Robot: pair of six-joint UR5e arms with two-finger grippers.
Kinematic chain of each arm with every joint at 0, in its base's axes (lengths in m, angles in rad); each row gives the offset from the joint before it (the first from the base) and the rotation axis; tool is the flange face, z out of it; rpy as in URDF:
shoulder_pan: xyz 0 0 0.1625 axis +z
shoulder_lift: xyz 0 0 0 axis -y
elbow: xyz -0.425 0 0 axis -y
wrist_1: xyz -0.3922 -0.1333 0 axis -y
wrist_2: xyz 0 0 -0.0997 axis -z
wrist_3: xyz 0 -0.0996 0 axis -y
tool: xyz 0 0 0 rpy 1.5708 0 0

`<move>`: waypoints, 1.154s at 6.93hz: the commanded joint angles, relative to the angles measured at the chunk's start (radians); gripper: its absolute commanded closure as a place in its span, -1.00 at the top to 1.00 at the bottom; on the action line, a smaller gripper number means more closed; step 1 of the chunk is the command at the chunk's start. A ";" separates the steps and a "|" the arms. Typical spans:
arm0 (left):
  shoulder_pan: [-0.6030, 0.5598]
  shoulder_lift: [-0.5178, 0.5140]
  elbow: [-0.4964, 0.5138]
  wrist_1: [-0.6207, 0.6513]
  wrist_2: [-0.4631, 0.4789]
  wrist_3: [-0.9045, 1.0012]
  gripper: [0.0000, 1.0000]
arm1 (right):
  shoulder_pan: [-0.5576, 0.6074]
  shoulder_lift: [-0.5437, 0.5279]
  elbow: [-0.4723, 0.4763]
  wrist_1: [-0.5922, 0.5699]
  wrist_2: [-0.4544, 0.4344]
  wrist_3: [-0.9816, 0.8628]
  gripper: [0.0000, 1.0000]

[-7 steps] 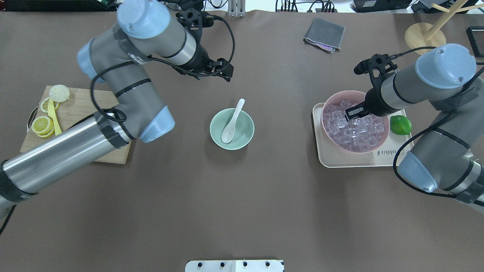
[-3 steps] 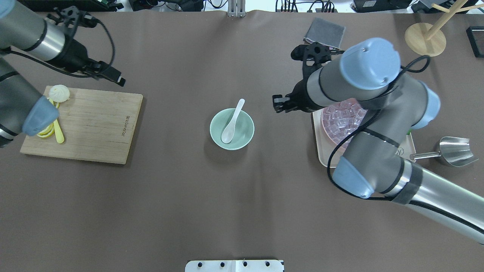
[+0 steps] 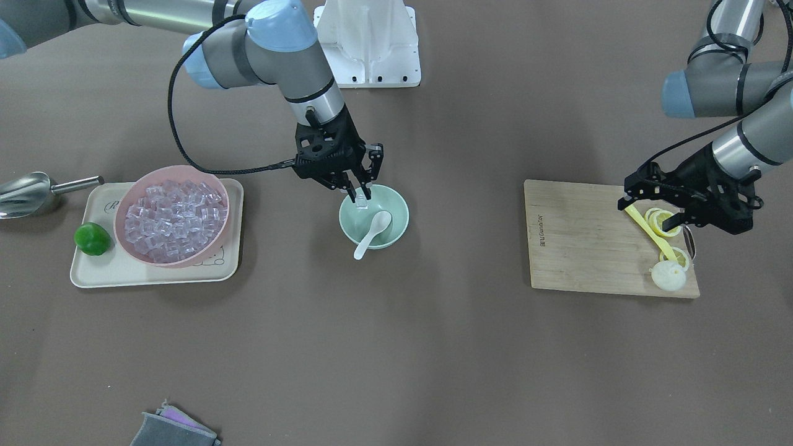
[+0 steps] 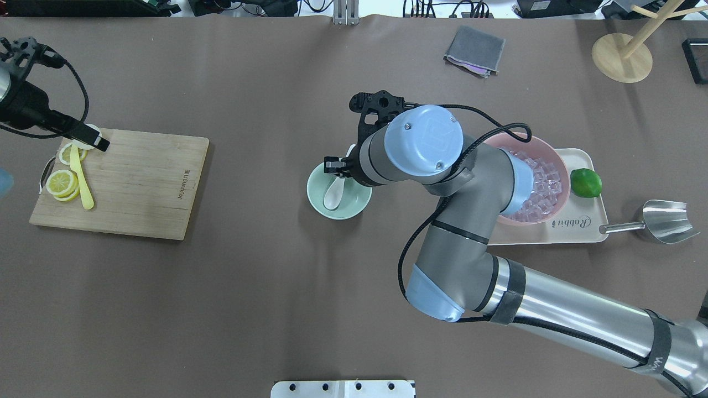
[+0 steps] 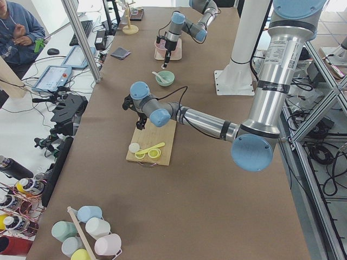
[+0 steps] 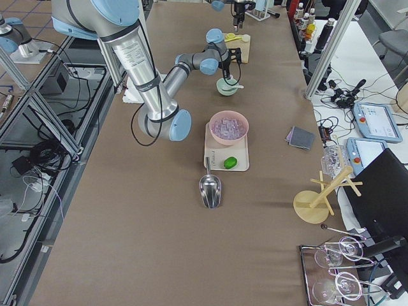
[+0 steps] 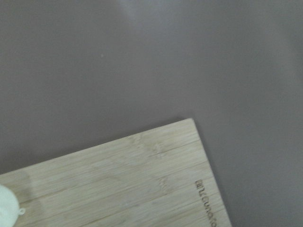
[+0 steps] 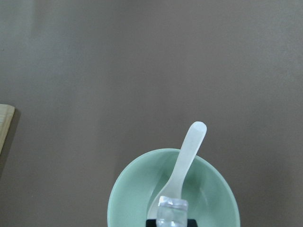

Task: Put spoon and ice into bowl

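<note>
The mint-green bowl (image 4: 354, 207) stands mid-table, and the white spoon (image 4: 333, 196) lies in it with its handle over the far rim. My right gripper (image 4: 333, 166) is shut on a clear ice cube (image 3: 361, 198) and holds it just above the bowl. The right wrist view shows the cube (image 8: 172, 210) between the fingers, over the bowl (image 8: 128, 198) and spoon (image 8: 191, 142). My left gripper (image 4: 99, 145) hovers over the far left corner of the cutting board, empty, with its jaws apart in the front view (image 3: 650, 210).
A pink bowl (image 4: 553, 152) full of ice cubes sits on a cream tray (image 4: 553, 235) with a lime (image 4: 585, 182). A metal scoop (image 4: 664, 221) lies right of it. The wooden cutting board (image 4: 138, 182) holds lemon slices and a yellow utensil (image 4: 83, 185). A grey cloth (image 4: 474, 50) lies at the far edge.
My right arm swung left from the pink ice bowl to above the mint bowl, carrying a cube. My left arm withdrew leftward to the cutting board's corner.
</note>
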 commanded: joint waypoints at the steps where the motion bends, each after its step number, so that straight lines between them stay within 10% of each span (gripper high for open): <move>1: -0.007 0.018 0.002 0.002 0.001 -0.002 0.95 | -0.033 0.002 -0.010 0.004 -0.049 0.011 0.99; 4: -0.010 0.016 0.044 0.019 0.064 -0.013 0.95 | 0.012 -0.130 0.103 -0.007 0.000 -0.039 1.00; 8: -0.200 0.040 0.064 0.111 0.096 0.075 0.95 | 0.585 -0.468 0.081 -0.072 0.485 -0.772 1.00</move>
